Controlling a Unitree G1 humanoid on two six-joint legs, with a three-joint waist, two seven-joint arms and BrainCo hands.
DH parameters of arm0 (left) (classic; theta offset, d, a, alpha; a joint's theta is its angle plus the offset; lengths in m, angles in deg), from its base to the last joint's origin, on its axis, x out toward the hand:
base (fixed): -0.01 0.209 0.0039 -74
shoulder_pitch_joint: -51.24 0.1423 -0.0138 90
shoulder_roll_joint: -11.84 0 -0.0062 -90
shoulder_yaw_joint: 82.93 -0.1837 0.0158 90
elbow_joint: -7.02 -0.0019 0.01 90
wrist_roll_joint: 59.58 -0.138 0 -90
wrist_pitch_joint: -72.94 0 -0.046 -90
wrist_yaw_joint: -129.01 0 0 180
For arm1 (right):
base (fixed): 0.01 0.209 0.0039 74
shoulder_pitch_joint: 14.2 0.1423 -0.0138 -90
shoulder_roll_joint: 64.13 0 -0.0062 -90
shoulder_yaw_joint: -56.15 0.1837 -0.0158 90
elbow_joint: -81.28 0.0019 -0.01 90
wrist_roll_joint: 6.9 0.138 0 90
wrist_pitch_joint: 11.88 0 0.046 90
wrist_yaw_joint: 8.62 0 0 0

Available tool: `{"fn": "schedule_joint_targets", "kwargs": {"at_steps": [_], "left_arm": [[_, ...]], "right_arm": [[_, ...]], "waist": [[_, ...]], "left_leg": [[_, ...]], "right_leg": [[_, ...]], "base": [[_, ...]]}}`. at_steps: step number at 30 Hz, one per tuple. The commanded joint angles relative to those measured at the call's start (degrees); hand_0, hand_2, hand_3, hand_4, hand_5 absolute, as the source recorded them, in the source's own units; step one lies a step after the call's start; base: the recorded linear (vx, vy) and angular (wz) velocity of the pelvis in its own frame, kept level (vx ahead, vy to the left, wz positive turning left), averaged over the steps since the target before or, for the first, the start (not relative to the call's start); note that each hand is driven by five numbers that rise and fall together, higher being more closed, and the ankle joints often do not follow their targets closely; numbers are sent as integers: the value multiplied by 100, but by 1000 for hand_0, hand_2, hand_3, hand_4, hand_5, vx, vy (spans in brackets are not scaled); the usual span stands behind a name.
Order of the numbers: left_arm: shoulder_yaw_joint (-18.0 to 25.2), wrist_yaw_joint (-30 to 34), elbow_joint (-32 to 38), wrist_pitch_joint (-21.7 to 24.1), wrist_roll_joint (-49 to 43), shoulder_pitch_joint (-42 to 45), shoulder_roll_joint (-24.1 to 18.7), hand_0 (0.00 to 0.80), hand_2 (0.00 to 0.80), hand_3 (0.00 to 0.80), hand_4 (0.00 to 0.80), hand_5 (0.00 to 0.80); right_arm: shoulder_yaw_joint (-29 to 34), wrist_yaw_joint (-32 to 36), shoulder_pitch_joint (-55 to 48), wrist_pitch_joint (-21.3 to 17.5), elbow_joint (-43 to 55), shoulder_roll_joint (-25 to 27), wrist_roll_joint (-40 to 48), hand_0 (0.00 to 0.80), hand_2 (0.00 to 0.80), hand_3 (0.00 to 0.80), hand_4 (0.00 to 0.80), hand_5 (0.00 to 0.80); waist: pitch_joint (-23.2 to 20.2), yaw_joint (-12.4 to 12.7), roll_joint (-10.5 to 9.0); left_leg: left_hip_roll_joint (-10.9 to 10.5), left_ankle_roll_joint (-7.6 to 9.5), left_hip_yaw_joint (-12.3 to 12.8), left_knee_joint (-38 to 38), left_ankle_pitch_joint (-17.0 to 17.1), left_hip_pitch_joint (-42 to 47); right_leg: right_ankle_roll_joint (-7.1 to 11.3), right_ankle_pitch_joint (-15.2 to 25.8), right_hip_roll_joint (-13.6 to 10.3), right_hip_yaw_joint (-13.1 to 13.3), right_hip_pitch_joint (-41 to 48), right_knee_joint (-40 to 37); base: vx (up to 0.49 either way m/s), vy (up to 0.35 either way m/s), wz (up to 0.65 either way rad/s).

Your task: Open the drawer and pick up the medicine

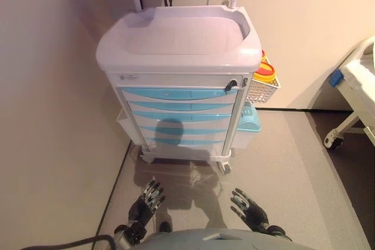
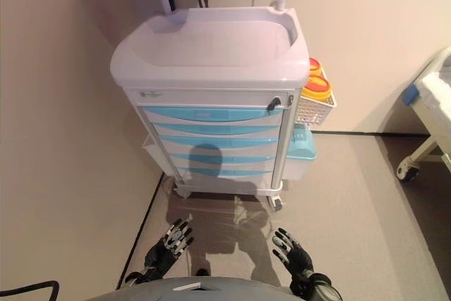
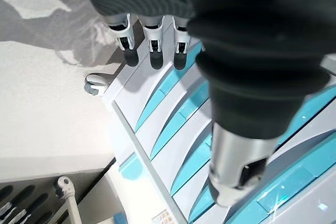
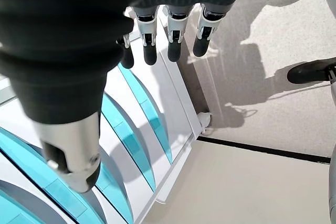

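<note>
Hands low and empty, we stand facing the medical cart: left hand and right hand both hang with fingers spread and relaxed, well short of the stack of blue-fronted drawers, all closed. No medicine shows; we judge it lies inside one of them. To open cleanly, we would raise one hand to the top drawer, hook fingers under its blue handle strip and pull straight back toward us, keeping clear of the key in the lock at its right. The cart stands on castors on a grey floor, close against a beige wall; a wire basket with yellow-lidded containers hangs at its right side, and a bed frame shows farther right.
</note>
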Motion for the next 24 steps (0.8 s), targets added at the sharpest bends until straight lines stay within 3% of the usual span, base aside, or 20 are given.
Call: {"fn": "schedule_joint_targets", "kwargs": {"at_steps": [1,11,24], "left_arm": [[-53,40,252,306,-82,-386,-39,0,0,0,0,0],[-15,554,248,-500,479,-271,-20,0,0,0,0,0],[156,611,-51,-865,767,-319,83,0,0,0,0,0]], "right_arm": [[-36,36,348,-239,306,-116,55,0,0,0,0,0],[0,41,331,-141,318,-57,4,0,0,0,0,0],[124,94,286,-256,159,-54,14,0,0,0,0,0]], "waist": [[324,122,-130],[421,108,-97],[837,58,-73]], "left_leg": [[-288,303,-21,120,-758,309],[-282,324,1,163,-763,291],[-328,398,46,774,-982,-148]], "right_leg": [[-100,27,-99,-405,-125,400],[-84,37,-152,-400,-177,459],[-34,82,-326,-182,-655,740]], "base": [[0,0,0],[15,9,0],[16,35,0]]}}
